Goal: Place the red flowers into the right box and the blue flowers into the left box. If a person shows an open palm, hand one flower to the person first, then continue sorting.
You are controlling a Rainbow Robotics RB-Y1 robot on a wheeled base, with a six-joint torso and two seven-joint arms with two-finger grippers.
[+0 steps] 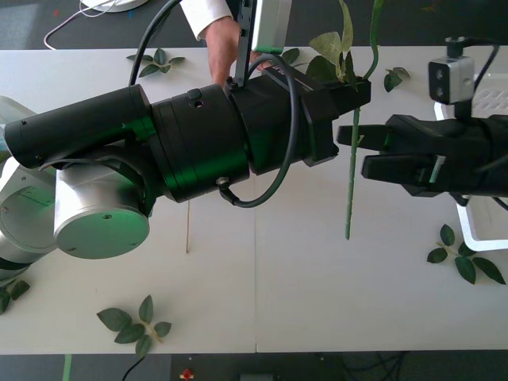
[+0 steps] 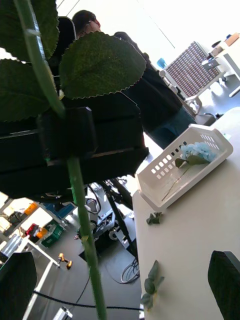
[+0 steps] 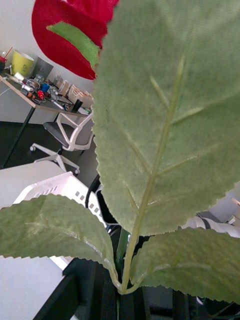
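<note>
Red flower stem [image 1: 350,171] looks light and whippy, clamped upright in the left pincer [image 1: 354,94], best gripped mid-stem; right pincer [image 1: 357,151] gapes empty beside it.

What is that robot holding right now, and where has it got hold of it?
The left gripper is shut on a red flower's green stem, just below its leaves. The right gripper is open around the stem lower down.

There are no words, numbers, labels or signs that can be read in any of these pictures.
</note>
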